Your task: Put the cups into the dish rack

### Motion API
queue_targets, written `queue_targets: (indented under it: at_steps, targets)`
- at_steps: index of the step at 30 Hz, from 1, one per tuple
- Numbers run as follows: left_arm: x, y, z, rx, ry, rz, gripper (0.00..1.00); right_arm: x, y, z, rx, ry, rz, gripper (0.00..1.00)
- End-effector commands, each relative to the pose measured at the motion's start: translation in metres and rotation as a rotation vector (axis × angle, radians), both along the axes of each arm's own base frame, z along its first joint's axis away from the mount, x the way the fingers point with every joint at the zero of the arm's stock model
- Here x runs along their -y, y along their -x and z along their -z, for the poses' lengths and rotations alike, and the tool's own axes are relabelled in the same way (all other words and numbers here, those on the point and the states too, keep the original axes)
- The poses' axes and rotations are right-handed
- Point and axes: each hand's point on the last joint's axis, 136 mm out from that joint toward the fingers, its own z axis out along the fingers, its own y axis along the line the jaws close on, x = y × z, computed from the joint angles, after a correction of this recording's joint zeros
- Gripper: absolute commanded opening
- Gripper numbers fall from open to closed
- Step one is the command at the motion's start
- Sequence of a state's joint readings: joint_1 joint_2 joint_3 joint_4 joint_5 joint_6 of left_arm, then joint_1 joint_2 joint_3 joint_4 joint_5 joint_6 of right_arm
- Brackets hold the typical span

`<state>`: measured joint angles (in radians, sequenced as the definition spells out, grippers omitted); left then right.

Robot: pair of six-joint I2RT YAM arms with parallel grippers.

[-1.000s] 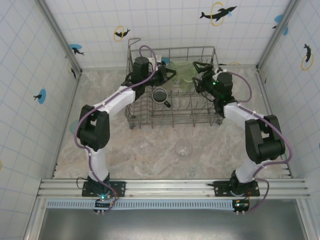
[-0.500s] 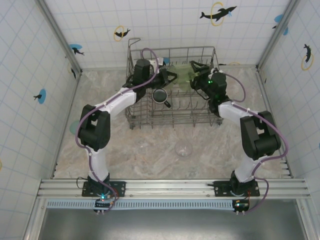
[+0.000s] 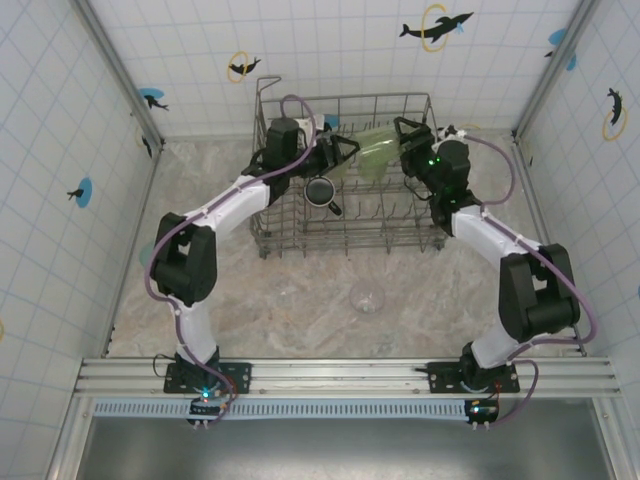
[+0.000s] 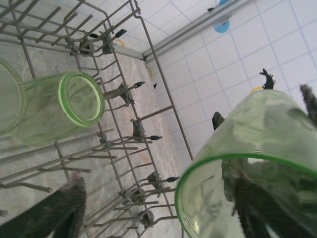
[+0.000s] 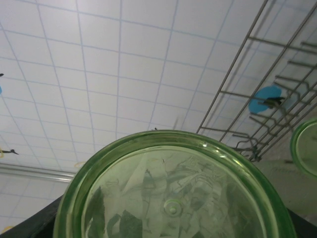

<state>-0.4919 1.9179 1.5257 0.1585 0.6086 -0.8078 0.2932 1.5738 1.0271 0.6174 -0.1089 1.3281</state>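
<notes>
The right hand (image 3: 404,134) pinches a green cup (image 5: 171,198) by its sides, with the base toward its own camera. It holds the cup tipped above the far side of the dish rack (image 3: 345,240), probably to lay it among the tines. The left hand (image 3: 342,152), fingers spread, hangs just beside the cup's mouth over the rack and grips nothing, which suggests a handover. The cup is translucent green with a thick, brighter rim. Inside the rack are another green cup (image 4: 74,106) standing upside down and a dark mug (image 3: 320,190). A clear cup (image 3: 366,297) stands on the desk (image 3: 250,290) in front of the rack.
</notes>
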Motion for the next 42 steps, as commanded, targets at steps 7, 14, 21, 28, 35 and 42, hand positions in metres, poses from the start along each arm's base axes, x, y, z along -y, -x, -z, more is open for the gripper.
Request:
queue_targets:
  at_steps: [7,14,21,28,35,42]
  targets:
    - [-0.08,-0.021,-0.069,0.159,-0.064,-0.167,0.97,0.031,0.016,-0.061,0.171,0.431,0.226,0.46]
    - [-0.151,-0.027,-0.077,0.211,-0.238,-0.354,0.97,0.033,0.004,-0.069,0.195,0.604,0.259,0.46]
    - [-0.196,-0.024,-0.05,0.183,-0.359,-0.438,0.97,0.034,-0.006,-0.073,0.191,0.812,0.318,0.46]
    - [-0.237,-0.019,-0.013,0.119,-0.466,-0.524,0.97,0.033,-0.021,-0.068,0.193,0.955,0.334,0.46]
    - [-0.268,-0.008,0.011,0.112,-0.607,-0.582,0.98,0.041,-0.039,-0.058,0.207,1.058,0.378,0.47]
    - [-0.284,0.007,0.03,0.087,-0.701,-0.608,0.97,0.057,-0.054,-0.038,0.159,1.072,0.434,0.47]
